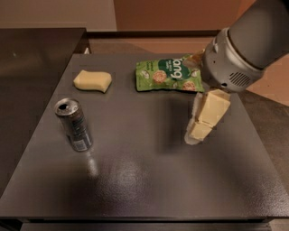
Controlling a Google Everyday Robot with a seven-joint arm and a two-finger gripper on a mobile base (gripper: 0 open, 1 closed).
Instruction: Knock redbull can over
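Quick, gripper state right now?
Gripper: above the right side of the table, well apart from the upright redbull can; it is fully open.

The setting looks like an office break area or kitchenette given over to robot trials. A dark speckled table with a plain tan wall behind it carries a green snack bag, a pale yellow sponge and the redbull can. The robot's gripper hangs over the table's right side.

Dim, warm light. The gripper, soft-edged over the table's right side, throws a faint shadow to its left; a dull sheen lies lower left of it.
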